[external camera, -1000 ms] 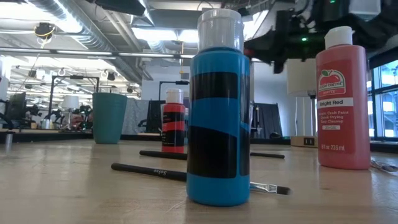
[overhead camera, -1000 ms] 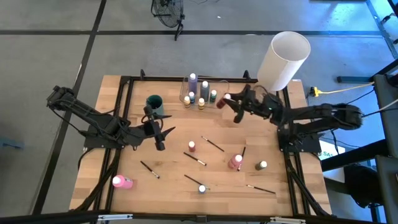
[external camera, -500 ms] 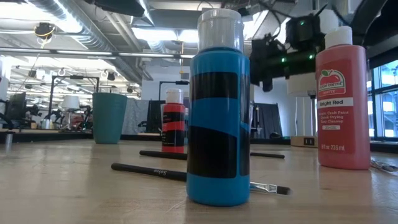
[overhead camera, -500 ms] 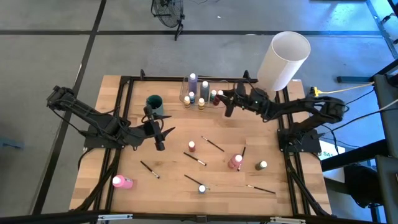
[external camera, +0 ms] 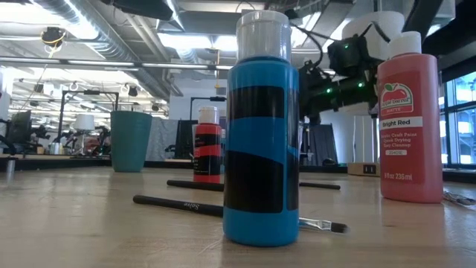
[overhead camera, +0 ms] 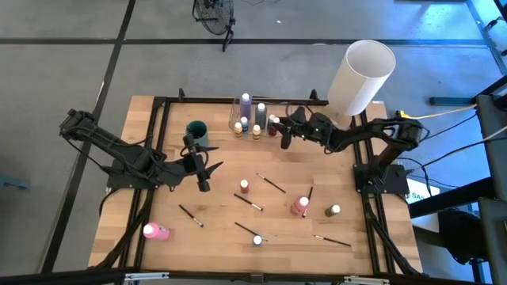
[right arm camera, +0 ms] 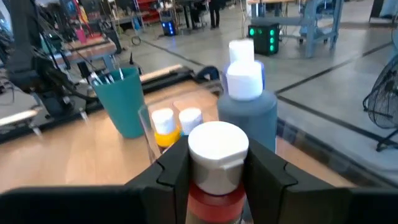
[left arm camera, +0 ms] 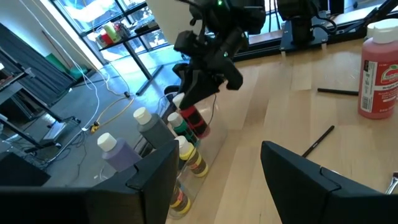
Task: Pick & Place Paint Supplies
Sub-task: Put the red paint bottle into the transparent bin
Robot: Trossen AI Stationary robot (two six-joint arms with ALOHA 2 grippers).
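My right gripper (overhead camera: 279, 127) is shut on a red paint bottle (left arm camera: 195, 120) with a white cap (right arm camera: 217, 146), at the right end of the clear container (overhead camera: 253, 119) by the table's far edge. Several capped bottles (left arm camera: 144, 126) stand in that container. More paint bottles (overhead camera: 299, 206) and thin dark paintbrushes (overhead camera: 272, 184) lie scattered over the table's near half. My left gripper (overhead camera: 207, 168) hangs open above the table's left-middle, with nothing between its fingers. My right gripper pinches the red bottle between its two fingers (right arm camera: 268, 169), high on the bottle at the foot of its white cap (right arm camera: 216, 163). The fingers come nearly level from the table's right side. The bottle's body (left arm camera: 198, 123) hangs below them, about upright; whether its bottom rests in the container I cannot tell.
A teal cup (overhead camera: 196, 131) stands left of the container. A large white cylinder (overhead camera: 362, 75) stands at the far right corner. A pink bottle (overhead camera: 155, 231) lies near the front left. A black frame (overhead camera: 162, 103) runs along the table's edges.
My right gripper has sunk and gone toward the table's left, carrying the red bottle to the container's right end. It has stayed shut on the bottle.
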